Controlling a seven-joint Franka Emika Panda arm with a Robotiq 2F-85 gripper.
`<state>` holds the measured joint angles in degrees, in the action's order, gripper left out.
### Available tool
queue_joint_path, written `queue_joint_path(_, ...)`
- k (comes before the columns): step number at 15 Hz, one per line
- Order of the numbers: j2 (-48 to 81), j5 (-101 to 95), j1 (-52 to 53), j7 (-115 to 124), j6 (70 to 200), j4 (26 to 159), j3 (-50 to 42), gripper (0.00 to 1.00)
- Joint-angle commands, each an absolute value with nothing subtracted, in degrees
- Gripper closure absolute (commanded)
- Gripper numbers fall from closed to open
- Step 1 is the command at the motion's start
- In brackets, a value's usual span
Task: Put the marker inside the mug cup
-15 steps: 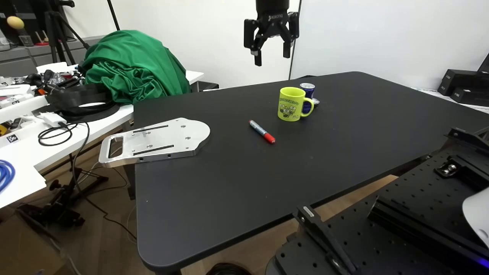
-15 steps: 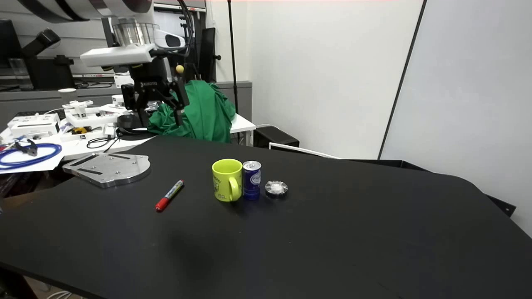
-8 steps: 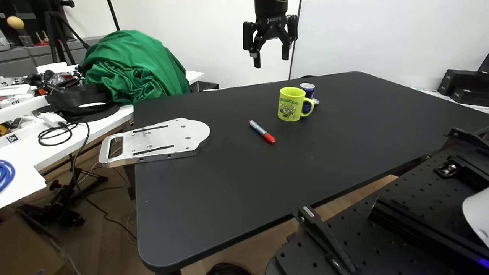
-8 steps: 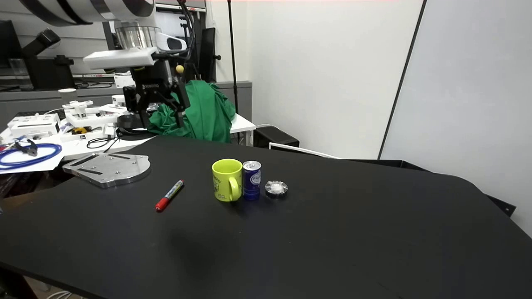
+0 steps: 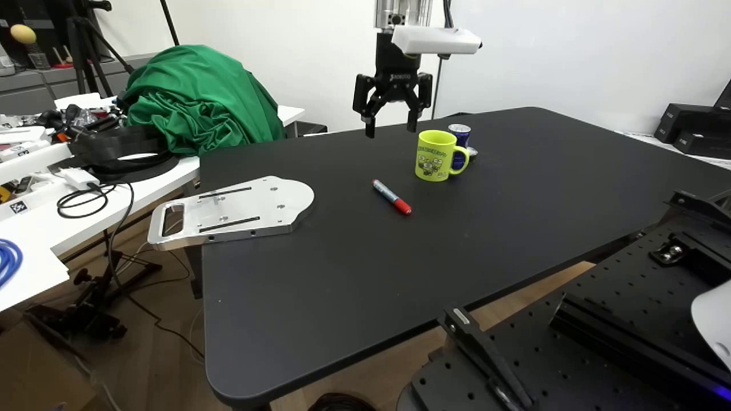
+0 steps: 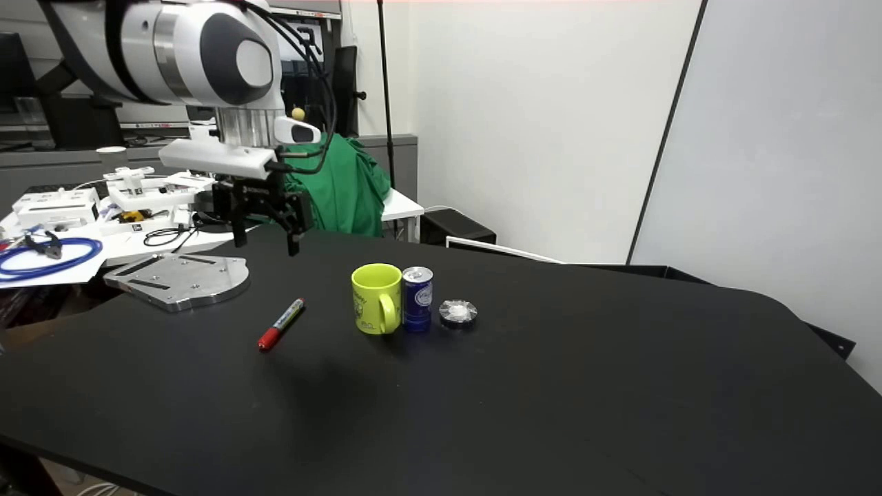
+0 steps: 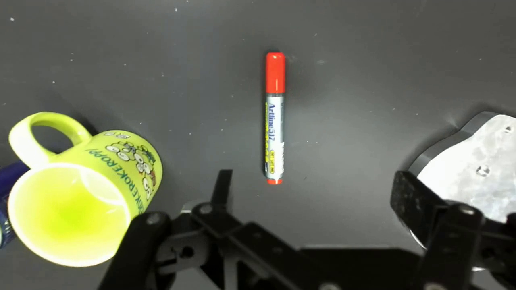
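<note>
Spread wide and holding nothing, my claw [image 6: 267, 245] hangs above the black table [image 6: 586, 386]. Going left to right in an exterior view, a silver metal plate [image 6: 200, 279] comes first. Next is the red Artline 517 marker [image 6: 282, 324], lying flat on the table, apart from the other things. Then the yellow-green Kerokeroppi mug [image 6: 371, 303] stands upright, no marker inside. Just beside it is a blue drink can [image 6: 417, 304], then a small round thing [image 6: 457, 313] with a shiny top; I can't tell what it is.

I think I'm on the first step, getting the marker. Next I should bring the claw right over it, one jaw on each side, then go down and pinch its thin middle. In the wrist view it sits closer to the mug-side jaw, so I'd shift that way.
</note>
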<state>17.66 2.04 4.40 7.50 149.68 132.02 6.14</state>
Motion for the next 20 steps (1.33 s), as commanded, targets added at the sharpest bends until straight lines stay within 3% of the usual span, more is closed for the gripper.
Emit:
queue_joint_path(1, 20.95, 3.3, 4.53, 5.79, 153.89, 132.44, 5.64, 0.0)
queue_joint_path(13, 33.73, 2.47, 6.06, 6.44, 163.32, 133.15, 3.98, 0.0)
queue_joint_path(14, 34.47, 2.34, 6.48, 6.8, 163.8, 133.11, 3.61, 0.25)
queue_joint_path(15, 35.13, 2.49, 6.36, 6.7, 163.87, 132.96, 3.74, 0.26)
queue_joint_path(20, 35.69, 2.52, 6.67, 7.19, 163.73, 132.61, 3.1, 0.59)
